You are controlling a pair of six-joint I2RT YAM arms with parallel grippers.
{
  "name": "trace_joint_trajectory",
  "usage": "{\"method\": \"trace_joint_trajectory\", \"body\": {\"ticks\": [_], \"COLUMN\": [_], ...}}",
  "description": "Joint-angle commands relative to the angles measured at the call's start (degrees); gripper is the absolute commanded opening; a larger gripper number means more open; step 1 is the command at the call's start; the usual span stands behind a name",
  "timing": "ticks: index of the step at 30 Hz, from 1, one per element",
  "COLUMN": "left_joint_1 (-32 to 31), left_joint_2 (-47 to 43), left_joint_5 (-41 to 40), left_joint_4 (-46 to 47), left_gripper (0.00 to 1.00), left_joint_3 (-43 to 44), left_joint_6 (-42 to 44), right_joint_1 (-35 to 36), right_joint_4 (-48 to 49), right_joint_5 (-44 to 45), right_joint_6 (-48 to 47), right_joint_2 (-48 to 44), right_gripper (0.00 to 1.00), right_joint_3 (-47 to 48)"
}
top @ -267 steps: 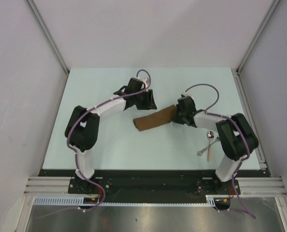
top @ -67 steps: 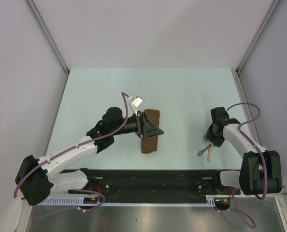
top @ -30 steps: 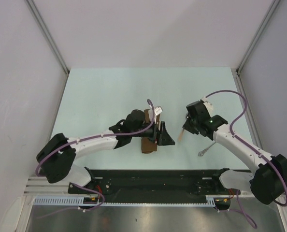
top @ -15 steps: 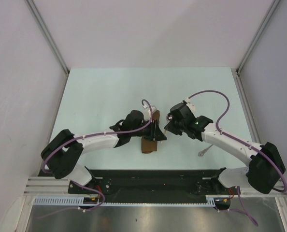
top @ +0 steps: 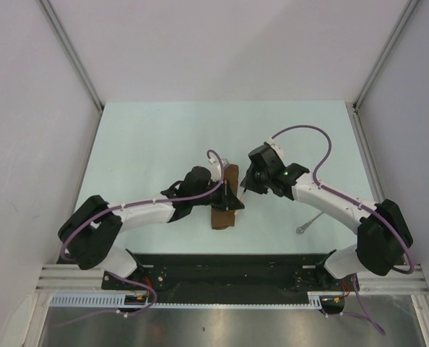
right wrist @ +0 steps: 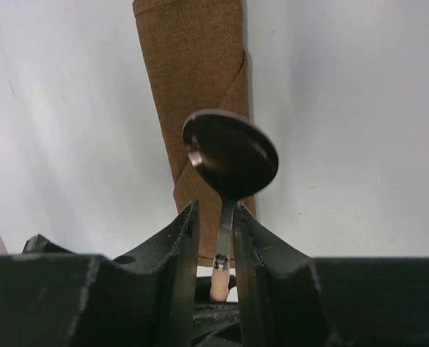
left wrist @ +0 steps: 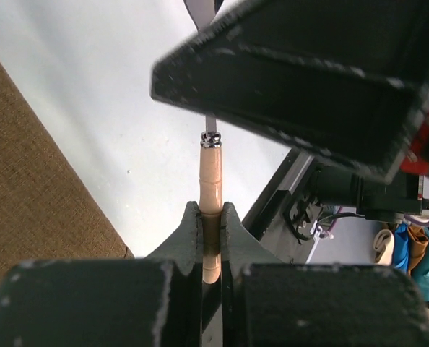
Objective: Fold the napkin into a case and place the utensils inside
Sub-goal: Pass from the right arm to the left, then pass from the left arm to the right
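The dark-brown napkin [top: 222, 219] lies folded into a narrow strip near the table's front middle, and it also shows in the left wrist view [left wrist: 27, 181] and the right wrist view [right wrist: 193, 72]. Both grippers meet just right of it. My left gripper [left wrist: 211, 211] is shut on the pale tan handle of the spoon [left wrist: 211, 170]. My right gripper [right wrist: 216, 211] stands open around the spoon's thin metal neck, with a gap on one side. The spoon bowl [right wrist: 230, 155] sticks out past its fingers. The fork [top: 306, 224] lies on the table to the right.
The pale table [top: 149, 144] is bounded by grey walls at the left, back and right. A black rail [top: 229, 264] with both arm bases runs along the near edge. The two arms [top: 323, 202] crowd the space over the napkin.
My right arm has carried the spoon left from the fork's side to the napkin. The left gripper has shut on the handle. The right jaws have widened off the neck.
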Motion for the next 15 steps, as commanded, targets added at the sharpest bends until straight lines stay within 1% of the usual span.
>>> {"method": "trace_joint_trajectory", "body": {"ticks": [1, 3, 12, 15], "left_joint_1": [-0.1, 0.0, 0.0, 0.0], "left_joint_2": [-3.9, -4.3, -5.3, -5.2], "left_joint_5": [-1.3, -1.5, -2.4, -2.9], "left_joint_4": [0.6, 0.6, 0.8, 0.7], "left_gripper": [0.00, 0.00, 0.00, 0.00], "left_joint_3": [-1.4, -2.1, -2.7, -3.1], "left_joint_6": [1.9, 1.8, 2.0, 2.0], "right_joint_1": [-1.2, -1.7, -3.2, -3.2], "right_joint_4": [2.6, 2.6, 3.2, 2.7], "right_joint_5": [-0.4, -0.8, -2.6, -2.4], "right_joint_6": [-2.2, -2.4, -3.2, -3.3], "right_joint_2": [1.5, 1.7, 4.2, 5.2], "right_gripper": [0.29, 0.29, 0.22, 0.17], "right_joint_3": [3.3, 3.5, 4.9, 6.3]}}
